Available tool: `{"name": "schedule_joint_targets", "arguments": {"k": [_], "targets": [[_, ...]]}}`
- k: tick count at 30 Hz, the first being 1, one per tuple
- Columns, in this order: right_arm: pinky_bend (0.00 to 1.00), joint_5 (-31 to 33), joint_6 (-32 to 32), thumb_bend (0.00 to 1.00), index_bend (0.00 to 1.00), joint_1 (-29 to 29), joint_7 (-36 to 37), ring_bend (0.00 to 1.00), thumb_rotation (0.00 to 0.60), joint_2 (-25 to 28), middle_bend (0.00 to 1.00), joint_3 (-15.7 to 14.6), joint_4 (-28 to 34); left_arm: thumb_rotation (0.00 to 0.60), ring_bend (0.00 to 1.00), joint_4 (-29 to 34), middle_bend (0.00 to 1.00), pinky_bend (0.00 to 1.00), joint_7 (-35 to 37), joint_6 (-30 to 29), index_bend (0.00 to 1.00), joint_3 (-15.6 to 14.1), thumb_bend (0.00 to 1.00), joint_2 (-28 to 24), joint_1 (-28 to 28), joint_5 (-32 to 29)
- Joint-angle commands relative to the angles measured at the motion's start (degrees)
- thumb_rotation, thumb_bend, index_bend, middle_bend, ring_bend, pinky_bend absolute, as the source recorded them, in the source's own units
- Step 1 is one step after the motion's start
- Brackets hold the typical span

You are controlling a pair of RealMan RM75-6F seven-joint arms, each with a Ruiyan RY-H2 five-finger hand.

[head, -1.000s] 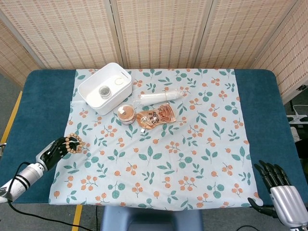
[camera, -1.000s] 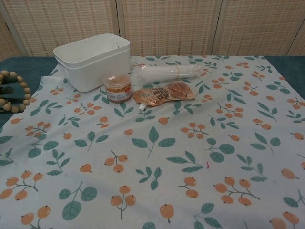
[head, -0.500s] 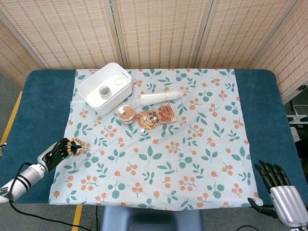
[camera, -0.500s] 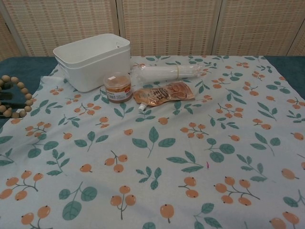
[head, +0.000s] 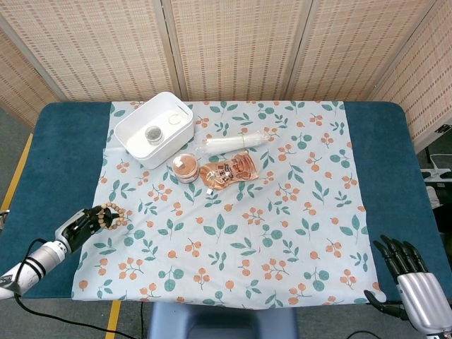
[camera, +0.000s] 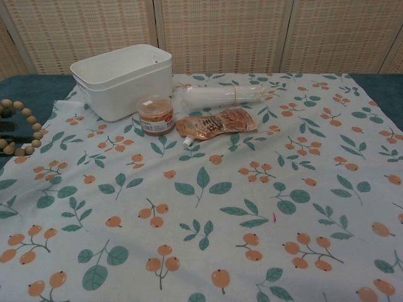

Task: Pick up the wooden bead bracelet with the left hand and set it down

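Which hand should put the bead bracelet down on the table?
The left hand. It already holds the wooden bead bracelet at the left edge of the flowery cloth, well above the table. The right hand holds nothing and is far off at the other corner.

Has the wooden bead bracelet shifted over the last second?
Yes. The wooden bead bracelet, held by the left hand, moved toward the table's near edge, away from the white plastic bin.

Both hands are showing black fingers on silver bodies, the left hand trailing a black cable, the right hand broader.
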State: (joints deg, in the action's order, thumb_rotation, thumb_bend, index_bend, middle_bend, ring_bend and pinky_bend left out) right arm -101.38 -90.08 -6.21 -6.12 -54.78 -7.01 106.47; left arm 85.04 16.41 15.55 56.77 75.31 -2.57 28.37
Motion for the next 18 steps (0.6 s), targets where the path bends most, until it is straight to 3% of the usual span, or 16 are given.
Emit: {"name": "schedule_joint_targets", "arguments": {"k": [1,9,11,13,18], "targets": [[0.0,-0.01,-0.01,0.19,0.0,0.0,-0.06,0.0,0.441,-0.01,0.0,0.01,0.0,0.383,0.22,0.05,0.66,0.0,0.33,0.15,0.56,0.19,0.72,0.01,0.11,0.16],[0.0,0.07,-0.02,0.19,0.0,0.0,-0.07,0.0,0.441,-0.02,0.0,0.05,0.0,0.432,0.23,0.09,0.66,0.0,0.61,0.71,0.55,0.45,0.98,0.03,0.08,1.03],[0.0,0.16,0.02,0.19,0.0,0.01,-0.09,0.0,0.441,-0.03,0.0,0.08,0.0,0.514,0.21,0.2,0.62,0.0,-0.41,1.44,0.5,0.8,1.0,0.15,0.29,1.71],[0.0,0.17,0.03,0.19,0.0,0.01,-0.1,0.0,0.441,-0.06,0.0,0.09,-0.01,0.59,0.15,-0.09,0.52,0.0,-1.88,3.16,0.38,1.55,1.0,0.48,0.67,2.19],[0.0,0.24,0.06,0.19,0.0,0.01,-0.13,0.0,0.441,-0.07,0.0,0.1,-0.01,0.6,0.07,-0.9,0.37,0.0,-6.11,5.62,0.21,3.1,0.98,1.79,1.66,3.26]]}}
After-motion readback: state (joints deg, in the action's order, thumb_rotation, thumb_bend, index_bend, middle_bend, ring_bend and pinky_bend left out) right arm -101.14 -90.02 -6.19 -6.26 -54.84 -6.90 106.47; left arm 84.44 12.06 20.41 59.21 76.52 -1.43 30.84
